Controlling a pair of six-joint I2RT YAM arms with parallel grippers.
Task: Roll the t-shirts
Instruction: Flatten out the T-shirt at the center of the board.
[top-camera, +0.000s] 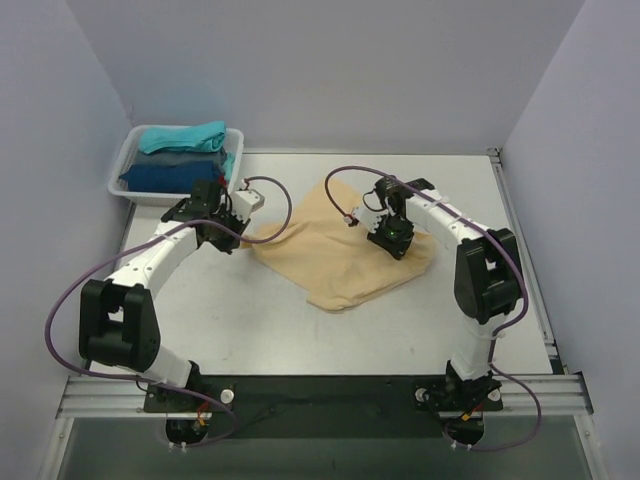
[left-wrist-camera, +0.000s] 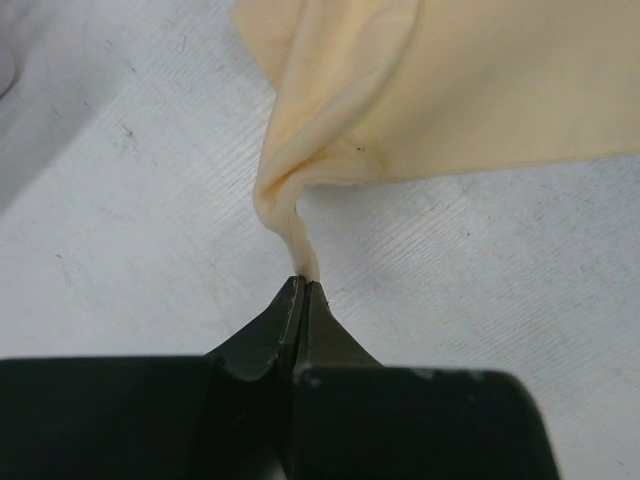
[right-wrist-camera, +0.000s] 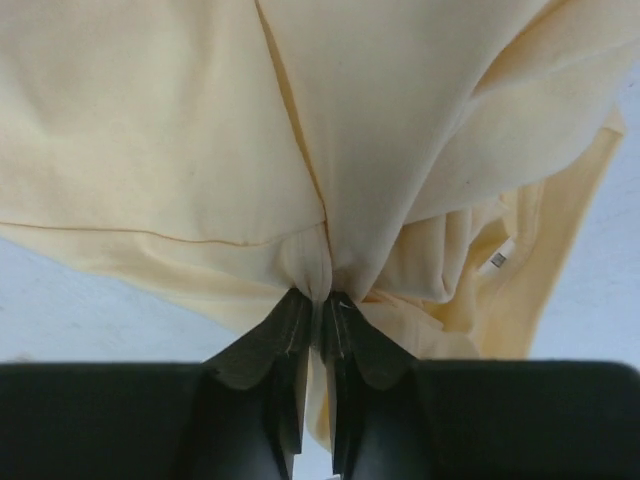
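A large light tan t-shirt (top-camera: 330, 255) lies spread and rumpled on the white table. My left gripper (top-camera: 240, 238) is shut on the shirt's left corner; in the left wrist view the cloth (left-wrist-camera: 400, 90) is pinched to a thin twist at the gripper (left-wrist-camera: 303, 285). My right gripper (top-camera: 392, 240) is shut on a fold near the shirt's right side; the right wrist view shows the cloth (right-wrist-camera: 200, 120) bunched at the gripper (right-wrist-camera: 320, 297), with a small tag (right-wrist-camera: 497, 258) to the right. A teal shirt (top-camera: 182, 137) and a dark blue shirt (top-camera: 170, 176) lie in the basket.
A white mesh basket (top-camera: 120, 170) stands at the back left corner, close behind my left arm. Purple cables loop off both arms. Grey walls close in the table on the left, back and right.
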